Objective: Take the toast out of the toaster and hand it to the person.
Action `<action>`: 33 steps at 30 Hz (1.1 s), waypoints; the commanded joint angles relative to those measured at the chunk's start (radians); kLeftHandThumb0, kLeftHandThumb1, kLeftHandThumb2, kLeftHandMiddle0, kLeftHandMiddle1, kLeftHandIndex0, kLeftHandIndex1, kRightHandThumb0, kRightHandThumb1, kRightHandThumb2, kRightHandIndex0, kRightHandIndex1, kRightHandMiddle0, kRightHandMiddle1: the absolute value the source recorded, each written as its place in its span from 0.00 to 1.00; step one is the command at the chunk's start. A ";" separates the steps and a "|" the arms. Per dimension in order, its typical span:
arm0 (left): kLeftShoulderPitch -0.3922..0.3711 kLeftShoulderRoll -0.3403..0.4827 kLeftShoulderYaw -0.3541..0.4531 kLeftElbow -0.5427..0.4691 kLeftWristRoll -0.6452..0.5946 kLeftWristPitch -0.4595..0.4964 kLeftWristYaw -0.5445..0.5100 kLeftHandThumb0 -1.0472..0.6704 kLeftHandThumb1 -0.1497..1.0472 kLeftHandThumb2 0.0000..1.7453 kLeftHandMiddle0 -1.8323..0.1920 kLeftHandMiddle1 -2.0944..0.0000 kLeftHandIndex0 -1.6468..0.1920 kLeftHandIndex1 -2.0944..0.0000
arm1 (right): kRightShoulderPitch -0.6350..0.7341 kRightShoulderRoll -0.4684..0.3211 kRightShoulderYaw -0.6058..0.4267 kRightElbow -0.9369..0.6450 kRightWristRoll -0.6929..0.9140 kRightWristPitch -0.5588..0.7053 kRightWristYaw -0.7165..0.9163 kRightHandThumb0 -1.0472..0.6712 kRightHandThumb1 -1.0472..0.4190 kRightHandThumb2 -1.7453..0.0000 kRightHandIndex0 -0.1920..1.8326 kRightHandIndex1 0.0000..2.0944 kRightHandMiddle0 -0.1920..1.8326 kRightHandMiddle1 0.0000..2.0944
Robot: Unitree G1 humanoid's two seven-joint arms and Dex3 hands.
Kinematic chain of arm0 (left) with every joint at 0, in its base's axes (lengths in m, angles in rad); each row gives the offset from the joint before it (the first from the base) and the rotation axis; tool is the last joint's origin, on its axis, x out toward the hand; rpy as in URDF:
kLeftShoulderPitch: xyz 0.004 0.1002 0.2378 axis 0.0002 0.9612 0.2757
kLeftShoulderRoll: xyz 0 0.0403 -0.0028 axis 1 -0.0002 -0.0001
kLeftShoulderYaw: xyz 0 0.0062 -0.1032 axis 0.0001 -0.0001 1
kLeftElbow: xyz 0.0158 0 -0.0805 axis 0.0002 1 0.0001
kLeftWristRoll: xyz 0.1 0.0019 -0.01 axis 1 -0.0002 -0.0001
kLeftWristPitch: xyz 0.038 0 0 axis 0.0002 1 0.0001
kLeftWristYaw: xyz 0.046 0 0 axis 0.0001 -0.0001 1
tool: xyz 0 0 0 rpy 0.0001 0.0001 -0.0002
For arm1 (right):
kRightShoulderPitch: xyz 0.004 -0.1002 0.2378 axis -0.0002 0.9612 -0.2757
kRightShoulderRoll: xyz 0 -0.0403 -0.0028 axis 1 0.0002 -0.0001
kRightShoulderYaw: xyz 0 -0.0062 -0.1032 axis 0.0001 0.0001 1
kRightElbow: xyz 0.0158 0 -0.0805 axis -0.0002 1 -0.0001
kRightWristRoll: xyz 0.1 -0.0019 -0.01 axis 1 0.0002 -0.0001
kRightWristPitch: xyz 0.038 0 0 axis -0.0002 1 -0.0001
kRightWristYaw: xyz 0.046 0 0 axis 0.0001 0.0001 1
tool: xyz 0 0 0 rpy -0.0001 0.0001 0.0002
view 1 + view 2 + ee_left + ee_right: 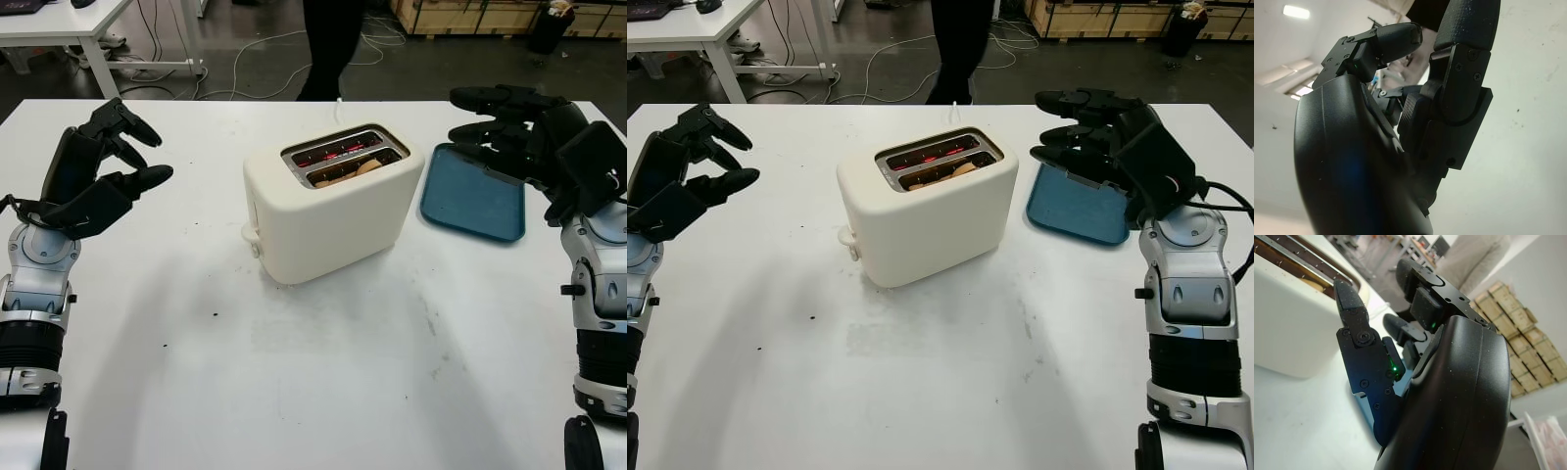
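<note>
Toast [355, 170] sits low in the toaster [328, 206] front slot, frame centre. Right hand [514, 122] open, empty, upper right over blue tray [470, 204]; left hand [98, 176] nearly closed, idle. Pinch from straight above; little crust probably shows.

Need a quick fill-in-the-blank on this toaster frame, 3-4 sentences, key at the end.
1. The toast sits in the toaster's slot that lies ____ to the robot.
2. The tray beside the toaster is ____ in colour.
3. The right hand hovers above the ____, holding nothing.
4. The left hand is nearly closed and holds ____.

Missing words: nearer; blue; tray; nothing
</note>
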 commanded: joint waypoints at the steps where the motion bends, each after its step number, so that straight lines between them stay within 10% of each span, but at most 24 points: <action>1: 0.008 -0.004 0.003 -0.001 -0.004 -0.002 -0.001 0.00 0.89 0.10 0.69 0.25 0.72 0.27 | 0.000 -0.006 -0.005 -0.002 -0.002 -0.015 -0.005 0.36 0.20 1.00 0.36 0.32 0.48 0.00; 33: 0.007 -0.006 -0.001 -0.010 0.003 0.006 0.005 0.00 0.89 0.09 0.66 0.27 0.69 0.27 | 0.003 -0.003 -0.006 -0.004 -0.003 -0.019 -0.004 0.38 0.19 1.00 0.37 0.31 0.48 0.00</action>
